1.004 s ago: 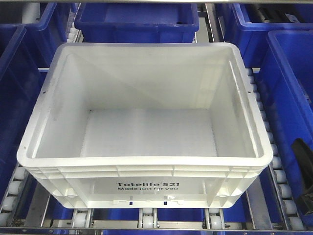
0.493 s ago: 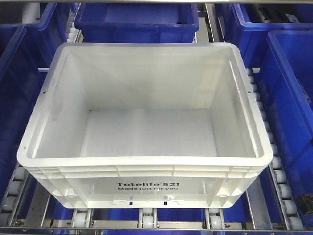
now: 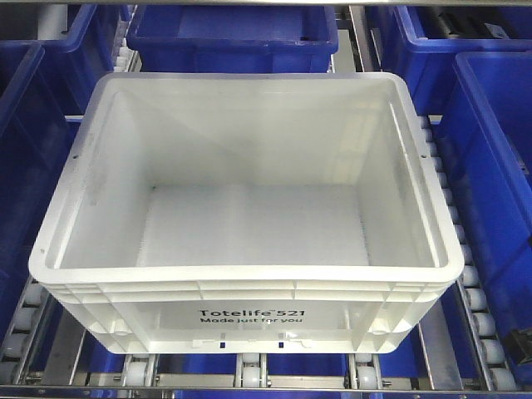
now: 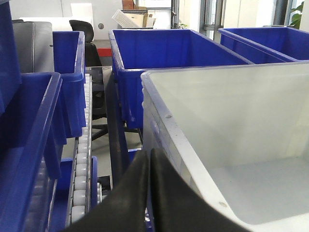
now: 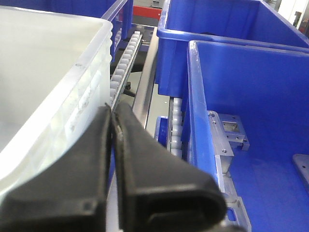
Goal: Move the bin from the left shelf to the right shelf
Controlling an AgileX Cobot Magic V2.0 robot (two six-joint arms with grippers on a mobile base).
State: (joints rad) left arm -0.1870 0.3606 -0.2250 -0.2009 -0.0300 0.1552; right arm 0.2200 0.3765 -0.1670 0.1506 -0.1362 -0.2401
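Front view: white Totelife 521 bin [image 3: 246, 208] is seen empty, seated on the roller lane [image 3: 249, 370] of the shelf, framed by blue bins [image 3: 233, 33] behind and on both sides. No gripper is clearly made out here; only a dark sliver shows at the lower right edge. Whether this lane is the left or the right shelf can't be settled from this framing.

Left wrist view: left gripper [image 4: 148, 166] is held low beside the white bin's left wall, jaws pressed together with nothing between them. The tips sit just outside the wall, near the rim; contact can't be confirmed. A roller track [image 4: 82, 159] and a blue bin [image 4: 29, 145] lie further left.

Right wrist view: right gripper [image 5: 113, 118] is placed in the gap between the white bin's right wall and the neighbouring blue bin [image 5: 251, 111], jaws together, empty, beside the roller rail [image 5: 123, 63].

Judgement: both arms flank the bin without gripping it. That fits a side-squeeze being set up for the lift. No next move is called beyond that.
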